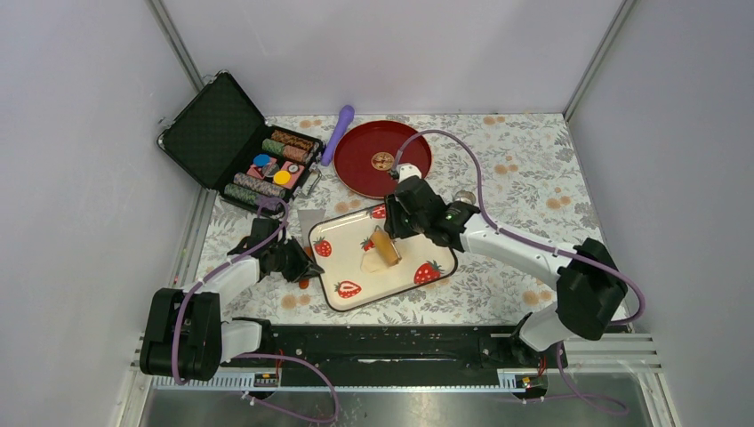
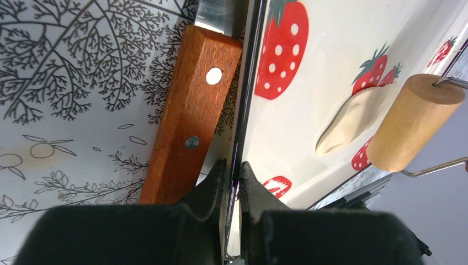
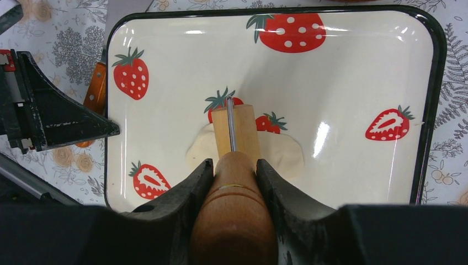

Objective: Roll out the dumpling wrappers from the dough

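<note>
The dough [image 1: 372,262] lies on the strawberry-printed tray [image 1: 348,229], just toward 6 o'clock from its middle, a pale flattened oval with uneven edges. The wooden roller [image 1: 386,247] is held in the air above it. In the right wrist view the barrel covers the dough's middle, so only its two ends show, at 3 and 9 o'clock of the barrel. How thin the dough is under the barrel cannot be made out.

The right gripper [image 3: 234,165] comes in from 2 o'clock of the tray in the top view. Its jaws are clamped on the roller's turned wooden handle, whose lower end is cut off by the frame.

The left gripper [image 2: 233,168] sits at the tray's 9 o'clock edge. Its jaws are pinched together on the thin dark rim, one finger inside the tray and one outside. The fingertips are partly lost in shadow.

Just outside that rim, toward 9 o'clock, lies a knife [image 2: 190,110] with a riveted brown handle. Its steel blade is cut off at the top of the left wrist view but is in plain sight from above.

A red plate [image 1: 382,160] lies at 12 o'clock of the tray. A purple tool [image 1: 338,133] lies beside the plate, too small to identify. An open case of chips [image 1: 240,142] stands at 10 o'clock.
</note>
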You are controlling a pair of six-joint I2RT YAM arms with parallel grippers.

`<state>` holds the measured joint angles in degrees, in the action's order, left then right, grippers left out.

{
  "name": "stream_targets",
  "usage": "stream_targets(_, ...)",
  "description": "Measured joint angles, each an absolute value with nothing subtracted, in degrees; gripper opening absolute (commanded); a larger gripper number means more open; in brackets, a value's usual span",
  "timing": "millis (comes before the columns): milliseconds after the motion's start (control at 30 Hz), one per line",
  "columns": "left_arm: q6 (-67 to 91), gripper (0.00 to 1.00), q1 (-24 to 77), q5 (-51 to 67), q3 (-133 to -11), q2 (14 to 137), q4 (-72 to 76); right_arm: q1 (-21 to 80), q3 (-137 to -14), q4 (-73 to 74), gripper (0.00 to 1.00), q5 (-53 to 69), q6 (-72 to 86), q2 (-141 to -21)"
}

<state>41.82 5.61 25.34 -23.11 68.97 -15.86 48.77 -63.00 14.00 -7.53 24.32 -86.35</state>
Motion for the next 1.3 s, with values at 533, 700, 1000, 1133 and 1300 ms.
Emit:
stream_targets(533, 41.82, 0.00, 5.61, 25.36, -23.09, 68.97, -15.86, 48.36, -58.39, 9.96, 0.00, -7.33, 25.12, -86.54)
stream_targets(700, 41.82, 0.00, 5.61, 25.34, -23.09, 68.95, -15.86, 47.81, -58.22, 9.74, 0.00, -6.39, 25.58, -86.54)
stream_targets(1000, 41.82, 0.00, 5.61, 25.34, -23.09, 68.93, -15.86, 43.35, -55.37, 7.01, 0.00, -0.40, 28.69, -85.71)
stream_targets(1133, 41.82, 0.00, 5.61, 25.34, -23.09, 68.93, -15.86, 43.07, -55.35, 7.01, 0.00, 0.34, 28.82, -85.78)
stream_targets(1300, 41.82, 0.00, 5.61, 25.34, -23.11, 68.93, -15.88, 42.85, -55.42, 6.96, 0.00, 1.23, 28.77, -86.02)
